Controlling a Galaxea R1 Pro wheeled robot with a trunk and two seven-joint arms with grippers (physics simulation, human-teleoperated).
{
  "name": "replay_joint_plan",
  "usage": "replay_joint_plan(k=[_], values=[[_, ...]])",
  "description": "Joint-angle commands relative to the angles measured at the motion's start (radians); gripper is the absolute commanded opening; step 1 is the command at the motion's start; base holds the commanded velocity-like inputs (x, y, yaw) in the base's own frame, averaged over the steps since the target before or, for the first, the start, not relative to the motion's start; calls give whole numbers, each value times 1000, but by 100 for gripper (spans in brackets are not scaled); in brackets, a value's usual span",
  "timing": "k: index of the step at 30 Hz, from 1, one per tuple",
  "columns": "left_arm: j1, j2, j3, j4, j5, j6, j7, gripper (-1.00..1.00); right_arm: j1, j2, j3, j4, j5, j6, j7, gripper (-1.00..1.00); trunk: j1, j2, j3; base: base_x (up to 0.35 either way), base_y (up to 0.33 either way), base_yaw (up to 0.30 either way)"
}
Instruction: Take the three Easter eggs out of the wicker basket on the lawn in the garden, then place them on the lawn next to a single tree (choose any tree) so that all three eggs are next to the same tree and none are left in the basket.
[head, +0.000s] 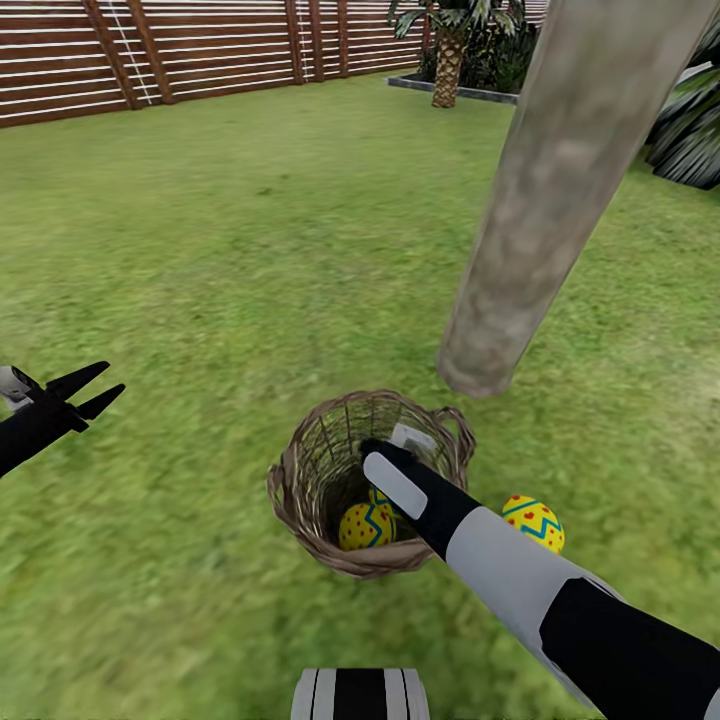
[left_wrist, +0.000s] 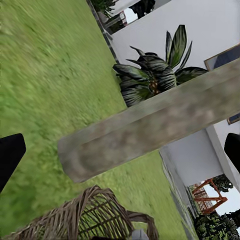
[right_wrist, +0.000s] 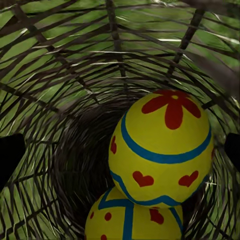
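Right wrist view: yellow egg (right_wrist: 160, 150), red flower, blue bands, hearts.

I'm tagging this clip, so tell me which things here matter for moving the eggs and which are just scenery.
Part of the job:
- wicker basket with two eggs inside
- egg on the lawn
- tree trunk
- right claw, open inside the basket

Just scenery:
- wooden fence
- striped-leaf plant
- white house wall
- left claw, idle
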Motion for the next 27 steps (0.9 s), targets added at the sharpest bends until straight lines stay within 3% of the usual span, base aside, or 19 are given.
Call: replay_joint_plan(k=[1, 16, 27], values=[[-1, 0, 1, 0, -1, 4, -3, 100, -1, 0, 3, 0, -1, -2, -10, 100, 0, 0, -2, 0, 0, 0], [-1, 0, 1, 0, 0, 4, -3, 100, 5, 0, 3, 4, -2, -20, -18, 100, 0, 0, -26, 0, 0, 0], [-1, 0, 1, 0, 1, 4, -3, 100, 6, 0, 5, 4, -25, -20, -18, 100, 0, 0, -44, 0, 0, 0]])
